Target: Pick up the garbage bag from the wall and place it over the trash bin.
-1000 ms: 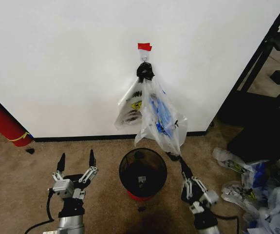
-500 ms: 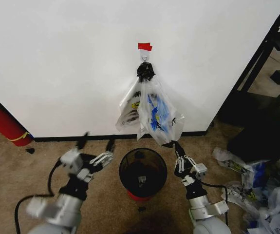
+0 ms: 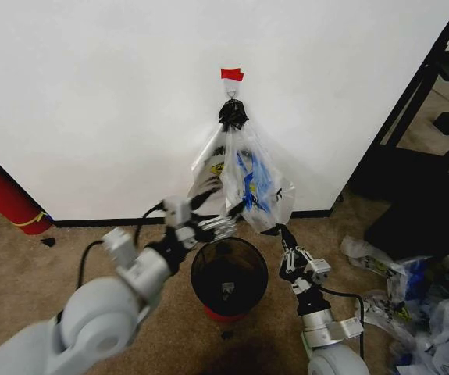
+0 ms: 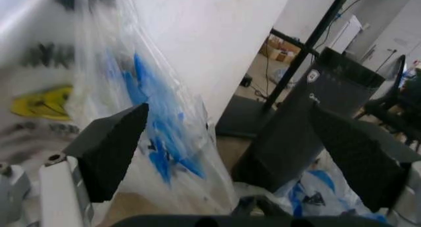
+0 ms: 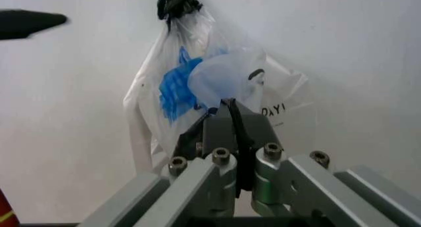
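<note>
The garbage bag [image 3: 257, 181], thin clear plastic with blue patches, hangs from a small hook under a red tape strip [image 3: 232, 74] on the white wall [image 3: 99, 101]. My right gripper [image 3: 284, 233] is shut on the bag's lower corner, as the right wrist view confirms for the gripper [image 5: 224, 111] and the bag [image 5: 177, 84]. My left gripper [image 3: 226, 205] is raised and open at the bag's lower left edge. In the left wrist view its dark pads [image 4: 108, 148] stand wide apart in front of the bag [image 4: 155, 138]. The trash bin [image 3: 229, 273] stands on the carpet below.
A clear bag with a yellow smiley [image 3: 212, 166] hangs behind the garbage bag on the same hook. A long red cylinder [image 3: 1, 191] leans at the far left. A black rack [image 3: 419, 86], a dark box [image 3: 427, 203] and a heap of plastic bags [image 3: 419, 308] crowd the right.
My left arm moved from left of the bin to the bag's lower edge, still open. The right gripper moved the bag's lower corner slightly and keeps hold of it.
</note>
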